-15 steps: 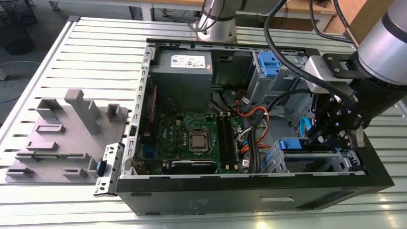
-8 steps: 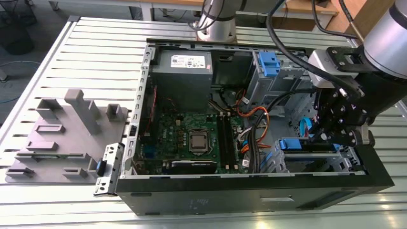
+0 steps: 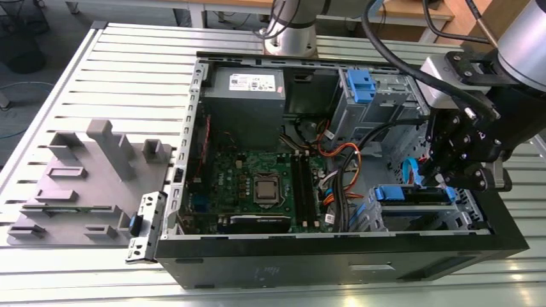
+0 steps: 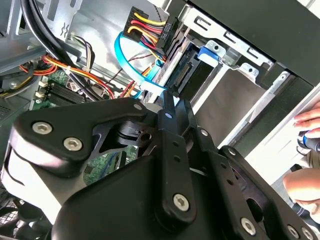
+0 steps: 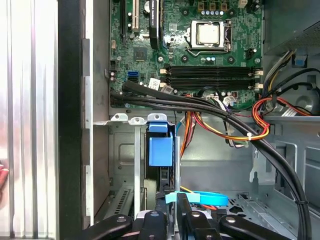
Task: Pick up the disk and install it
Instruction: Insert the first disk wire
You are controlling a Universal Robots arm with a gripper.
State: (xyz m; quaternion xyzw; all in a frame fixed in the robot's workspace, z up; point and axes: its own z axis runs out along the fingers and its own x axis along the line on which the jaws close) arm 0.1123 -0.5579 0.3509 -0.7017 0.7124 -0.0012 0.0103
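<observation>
The disk (image 3: pixel 399 193) sits inside the lower drive cage at the case's corner on the exterior view's right, its blue rail tab facing up. In the first wrist view the blue tab of the disk (image 5: pixel 160 150) stands between the cage's metal walls. In the second wrist view the disk's dark connector edge (image 4: pixel 182 75) shows beside a blue SATA cable (image 4: pixel 132 65). My gripper (image 3: pixel 441 182) hangs inside the case right at the cage. Its black fingers are shut together, with their tip against the disk's rear edge, in both wrist views (image 4: pixel 167 107) (image 5: pixel 176 216).
The open black computer case (image 3: pixel 341 268) lies on a slatted metal table (image 3: pixel 128 64). Inside are the motherboard (image 3: pixel 256 185), a grey power supply (image 3: pixel 247 83), an upper bay with blue clips (image 3: pixel 360 86) and loose cables (image 5: pixel 235 125). A grey fixture (image 3: pixel 94 173) stands beside the case. A person's hand (image 4: pixel 307 125) is close.
</observation>
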